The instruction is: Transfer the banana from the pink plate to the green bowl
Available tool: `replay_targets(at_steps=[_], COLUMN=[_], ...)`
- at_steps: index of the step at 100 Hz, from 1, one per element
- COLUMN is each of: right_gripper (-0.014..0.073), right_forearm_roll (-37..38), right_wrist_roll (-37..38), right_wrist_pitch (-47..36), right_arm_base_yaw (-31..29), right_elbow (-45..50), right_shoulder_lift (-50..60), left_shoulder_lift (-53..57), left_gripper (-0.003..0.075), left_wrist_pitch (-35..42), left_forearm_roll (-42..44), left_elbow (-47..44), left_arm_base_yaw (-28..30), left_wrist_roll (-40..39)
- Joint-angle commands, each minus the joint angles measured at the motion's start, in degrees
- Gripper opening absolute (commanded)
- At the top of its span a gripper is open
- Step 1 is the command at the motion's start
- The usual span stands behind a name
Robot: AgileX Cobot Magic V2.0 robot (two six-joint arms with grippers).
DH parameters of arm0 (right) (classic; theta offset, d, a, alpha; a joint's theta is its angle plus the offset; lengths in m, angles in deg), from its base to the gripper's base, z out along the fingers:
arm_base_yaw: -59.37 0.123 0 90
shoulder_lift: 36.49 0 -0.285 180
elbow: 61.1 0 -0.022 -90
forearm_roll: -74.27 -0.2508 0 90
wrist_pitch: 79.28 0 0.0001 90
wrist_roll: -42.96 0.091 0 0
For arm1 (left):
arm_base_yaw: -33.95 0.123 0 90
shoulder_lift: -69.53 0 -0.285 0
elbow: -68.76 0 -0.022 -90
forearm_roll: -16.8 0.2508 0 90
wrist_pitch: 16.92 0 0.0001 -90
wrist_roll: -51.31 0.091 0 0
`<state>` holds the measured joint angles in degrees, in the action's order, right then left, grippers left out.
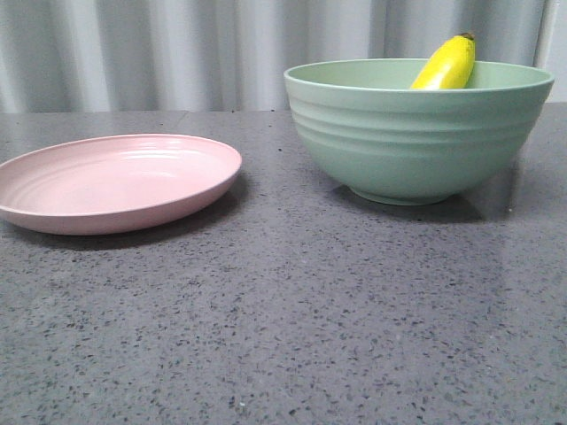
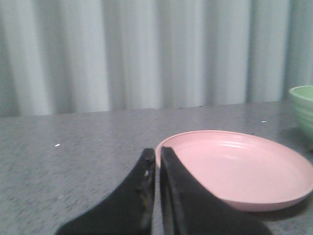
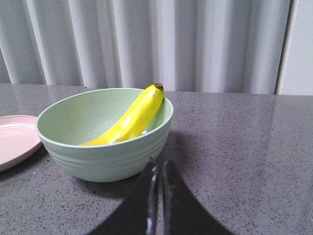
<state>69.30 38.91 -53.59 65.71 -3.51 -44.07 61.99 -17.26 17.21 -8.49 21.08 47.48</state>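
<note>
The yellow banana (image 1: 449, 64) lies inside the pale green bowl (image 1: 416, 142) at the right, its dark tip leaning over the far rim; it also shows in the right wrist view (image 3: 132, 119) inside the bowl (image 3: 105, 152). The pink plate (image 1: 115, 181) sits at the left with nothing on it, and it shows bare in the left wrist view (image 2: 239, 169). My left gripper (image 2: 157, 152) is shut and empty beside the plate's rim. My right gripper (image 3: 159, 164) is shut and empty, just short of the bowl's outer wall. Neither gripper shows in the front view.
The grey speckled tabletop (image 1: 292, 328) stretches in front of plate and bowl. A pale pleated curtain (image 1: 177, 53) hangs behind the table. The bowl's edge (image 2: 303, 105) shows at the side of the left wrist view, and the plate's edge (image 3: 14, 139) in the right wrist view.
</note>
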Motion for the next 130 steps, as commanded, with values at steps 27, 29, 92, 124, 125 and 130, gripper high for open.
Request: replay_targets(at_steps=[27, 29, 92, 124, 125, 130], right_gripper=[-0.0074, -0.0074, -0.0074, -0.0074, -0.0074, -0.0074], right_forearm_roll=[0.46, 0.46, 0.46, 0.46, 0.46, 0.98], right_wrist_roll=[-0.69, -0.69, -0.69, -0.69, -0.69, -0.69], right_wrist_pitch=[-4.54, -4.54, -4.54, -5.33, -5.43, -7.63], right_arm_base_yaw=[-0.05, -0.05, -0.05, -0.81, -0.94, -2.28], right_elbow=[-1.29, -1.29, -1.29, -0.07, 0.1, 1.82], right_shoulder_lift=[-0.67, -0.67, -0.67, -0.67, -0.67, -0.67], left_shoulder_lift=[1.92, 1.92, 1.92, 1.92, 1.92, 1.92], left_gripper=[-0.0019, -0.0019, -0.0019, -0.0019, -0.0019, -0.0019], left_wrist_pitch=[-16.25, -16.24, -16.01, -16.01, -16.01, -16.01], left_forearm_roll=[-0.41, -0.41, -0.41, -0.41, -0.41, -0.41], left_elbow=[-1.47, -1.47, -1.47, -1.47, -1.47, -1.47], left_arm_base_yaw=[9.29, 9.29, 9.29, 9.29, 9.29, 9.29], left_wrist_roll=[-0.67, -0.67, -0.67, -0.67, -0.67, -0.67])
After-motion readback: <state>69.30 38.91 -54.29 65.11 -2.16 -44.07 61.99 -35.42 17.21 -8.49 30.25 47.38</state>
